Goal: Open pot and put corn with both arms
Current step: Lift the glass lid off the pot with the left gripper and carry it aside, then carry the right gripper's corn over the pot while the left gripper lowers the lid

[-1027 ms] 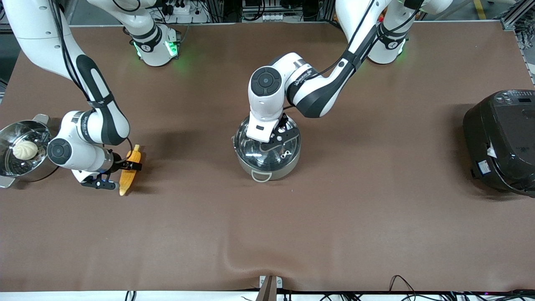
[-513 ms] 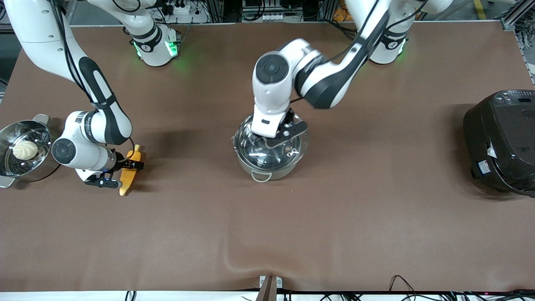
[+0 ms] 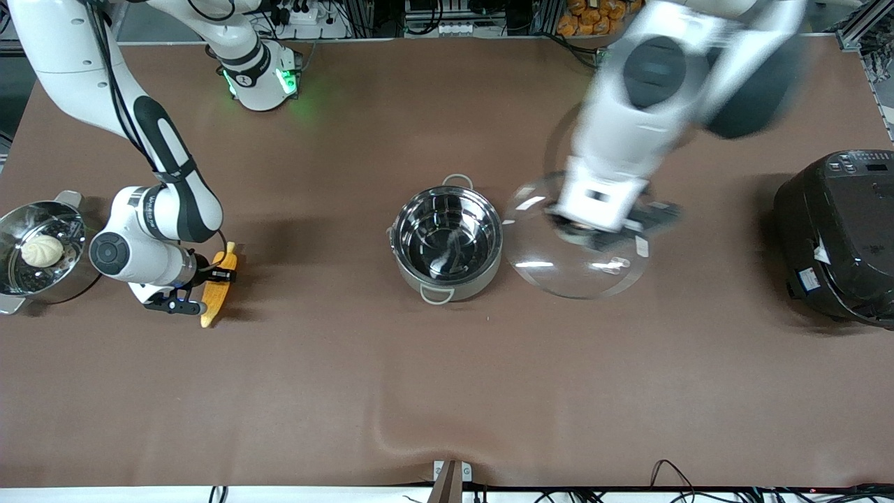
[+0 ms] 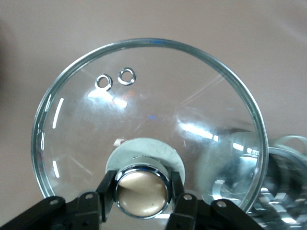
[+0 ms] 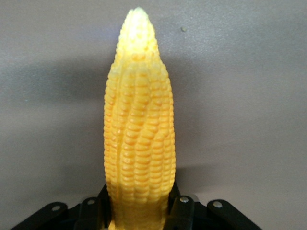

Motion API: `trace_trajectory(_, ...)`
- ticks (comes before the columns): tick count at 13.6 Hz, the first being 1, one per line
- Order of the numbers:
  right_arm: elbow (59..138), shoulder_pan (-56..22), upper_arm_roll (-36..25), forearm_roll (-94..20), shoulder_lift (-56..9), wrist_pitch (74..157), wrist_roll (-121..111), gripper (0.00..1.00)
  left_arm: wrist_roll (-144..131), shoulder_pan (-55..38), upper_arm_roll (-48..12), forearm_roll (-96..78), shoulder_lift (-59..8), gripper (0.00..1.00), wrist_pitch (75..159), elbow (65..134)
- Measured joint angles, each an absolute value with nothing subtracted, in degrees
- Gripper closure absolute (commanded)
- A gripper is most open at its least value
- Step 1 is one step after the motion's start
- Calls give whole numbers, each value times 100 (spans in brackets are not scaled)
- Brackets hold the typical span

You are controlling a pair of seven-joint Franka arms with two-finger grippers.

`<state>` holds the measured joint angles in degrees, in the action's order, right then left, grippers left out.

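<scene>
The steel pot [image 3: 446, 241] stands open and empty at the table's middle. My left gripper [image 3: 602, 234] is shut on the brass knob [image 4: 142, 191] of the glass lid [image 3: 574, 241] and holds the lid in the air over bare table, beside the pot toward the left arm's end. The lid [image 4: 144, 120] fills the left wrist view, with the pot's rim [image 4: 283, 187] at its edge. My right gripper [image 3: 204, 288] is closing on the yellow corn [image 3: 218, 288] low at the table, beside the steamer pan. The corn [image 5: 139, 134] points away from the jaws in the right wrist view.
A steel steamer pan [image 3: 17, 241] with a white bun [image 3: 42, 249] stands at the right arm's end. A large black electric cooker [image 3: 838, 234] stands at the left arm's end, close to the held lid.
My left gripper lifted the lid off the pot and swung it toward the left arm's end; the pot now stands open. My right gripper and the corn shifted only slightly.
</scene>
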<state>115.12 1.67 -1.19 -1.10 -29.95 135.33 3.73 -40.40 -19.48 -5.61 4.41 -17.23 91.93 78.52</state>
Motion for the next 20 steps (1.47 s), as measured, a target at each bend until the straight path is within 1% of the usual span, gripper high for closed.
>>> trace_trajectory(2, 11354, 19, -104, -110, -2969, 13197, 373, 100, -2857, -1162, -563, 442, -1566, 100, 9298, 8261)
trace_trajectory(4, 10942, -263, -91, -112, -2872, 12411, 389, 100, -2023, -574, -566, 442, -1488, 100, 9727, 8844)
trace_trajectory(6, 10393, -536, -75, -115, -2754, 11593, 407, 100, -1741, -286, -572, 442, -1395, 100, 10635, 9740)
trace_trajectory(8, 9930, -798, -51, -143, -2631, 11008, 435, 100, -1736, -192, -577, 443, -1333, 100, 11594, 10708)
trace_trajectory(11, 9516, -1461, -16, -243, -2455, 10615, 828, 100, -1724, -56, -585, 444, -1335, 100, 12673, 11762)
trace_trajectory(13, 9220, -2156, 1, -243, -2434, 10493, 1576, 100, -1689, 20, -587, 444, -1361, 100, 13069, 12157)
trace_trajectory(16, 8875, -3240, 8, -231, -2487, 10397, 2571, 100, -1687, 29, -603, 444, -1508, 100, 13238, 12365)
trace_trajectory(18, 8661, -3655, 4, -232, -2653, 10397, 2723, 100, -1687, 29, -616, 444, -1652, 100, 13468, 12470)
trace_trajectory(20, 8339, -3870, 0, -233, -2962, 10398, 2721, 100, -1687, 29, -619, 444, -1794, 100, 13717, 12587)
